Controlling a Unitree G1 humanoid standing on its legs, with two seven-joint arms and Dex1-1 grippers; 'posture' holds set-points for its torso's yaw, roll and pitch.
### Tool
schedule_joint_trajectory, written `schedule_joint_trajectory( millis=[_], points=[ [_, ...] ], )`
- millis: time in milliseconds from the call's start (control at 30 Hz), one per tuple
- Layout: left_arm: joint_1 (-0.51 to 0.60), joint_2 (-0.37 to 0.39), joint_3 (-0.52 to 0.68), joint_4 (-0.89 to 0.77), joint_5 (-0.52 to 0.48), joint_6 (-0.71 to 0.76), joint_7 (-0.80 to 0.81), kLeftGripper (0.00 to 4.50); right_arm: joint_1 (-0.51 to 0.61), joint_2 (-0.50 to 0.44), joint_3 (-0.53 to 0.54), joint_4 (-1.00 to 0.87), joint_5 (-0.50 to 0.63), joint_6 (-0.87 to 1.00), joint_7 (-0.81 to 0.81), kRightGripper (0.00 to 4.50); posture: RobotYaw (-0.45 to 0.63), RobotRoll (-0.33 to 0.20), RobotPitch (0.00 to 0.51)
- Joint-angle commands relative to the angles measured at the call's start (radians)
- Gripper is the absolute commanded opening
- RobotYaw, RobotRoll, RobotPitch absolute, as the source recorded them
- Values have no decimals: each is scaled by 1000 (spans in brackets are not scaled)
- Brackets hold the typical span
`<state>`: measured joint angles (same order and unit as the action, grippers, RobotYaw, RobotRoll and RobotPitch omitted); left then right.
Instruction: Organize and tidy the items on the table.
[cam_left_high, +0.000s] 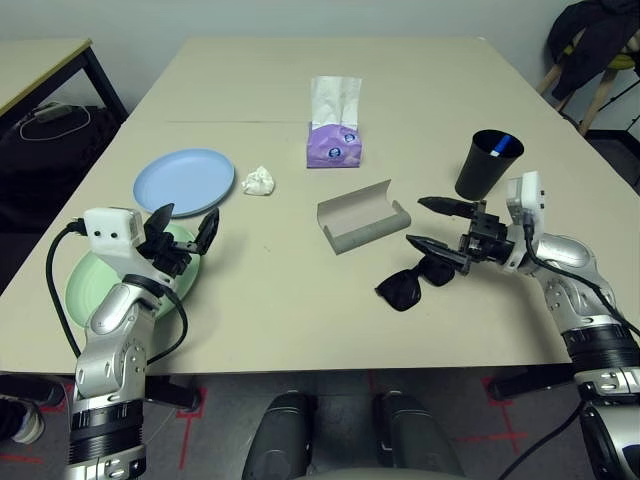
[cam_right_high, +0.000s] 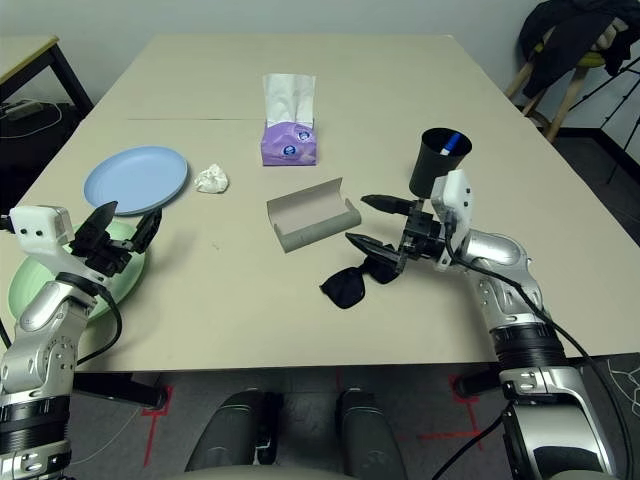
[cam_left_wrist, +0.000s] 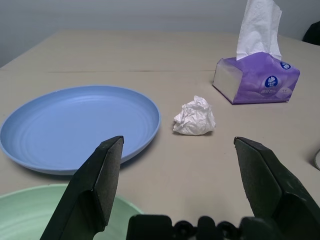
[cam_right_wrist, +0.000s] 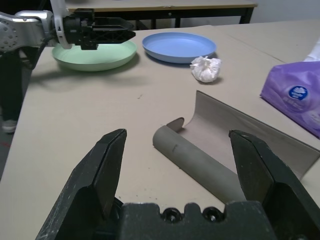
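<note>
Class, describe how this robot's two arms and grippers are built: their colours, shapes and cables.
Both forearms are silver segmented metal. Each wrist carries a white boxy camera module with a black cable looping back along the arm. The left gripper and right gripper each have two black, tapering, pointed fingers on a black base.

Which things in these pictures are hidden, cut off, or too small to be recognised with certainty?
- Pale green plate: head views, partly covered by the left gripper.
- Black sunglasses: head views, one part lies under the right gripper.
- Black cup: its blue and white contents are too small to identify.
</note>
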<state>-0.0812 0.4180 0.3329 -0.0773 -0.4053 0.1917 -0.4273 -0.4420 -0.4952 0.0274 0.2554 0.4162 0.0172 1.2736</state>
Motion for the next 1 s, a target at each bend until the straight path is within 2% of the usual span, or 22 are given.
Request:
schedule_joint_trajectory(
  millis=[33, 167, 367, 533, 633, 767, 867, 1000],
  points=[
    [17, 36, 5, -27, -19, 41, -32, 4471, -5, -11, 26, -10, -10, -27, 59, 4500, 141, 0, 94],
    [18, 68, 18, -38, -26, 75, -37, 4471, -8, -14, 39, 1, -30, -80, 103, 4500, 150, 0, 100],
    [-19, 155, 46, -21, -26, 201, -7, 4471, -13, -6, 52, 2, -46, -105, 115, 4500, 161, 0, 104],
    [-95, 257, 97, 34, -40, 377, 19, 4471, -14, 5, 54, -36, -39, -72, 93, 4500, 165, 0, 104],
    [-138, 340, 106, 112, -23, 517, 40, 4471, -14, 8, 55, -52, -37, -57, 84, 4500, 163, 0, 104],
    [-176, 401, 114, 205, -29, 612, 22, 4471, -10, 9, 55, -65, -34, -44, 79, 4500, 157, 0, 105],
    [-198, 436, 111, 263, -21, 654, 10, 4471, -7, 8, 53, -70, -33, -39, 78, 4500, 152, 0, 106],
    [-237, 507, 65, 402, 53, 615, 6, 4471, 1, 7, 53, -73, -32, -40, 79, 4500, 149, 0, 107]
  ],
)
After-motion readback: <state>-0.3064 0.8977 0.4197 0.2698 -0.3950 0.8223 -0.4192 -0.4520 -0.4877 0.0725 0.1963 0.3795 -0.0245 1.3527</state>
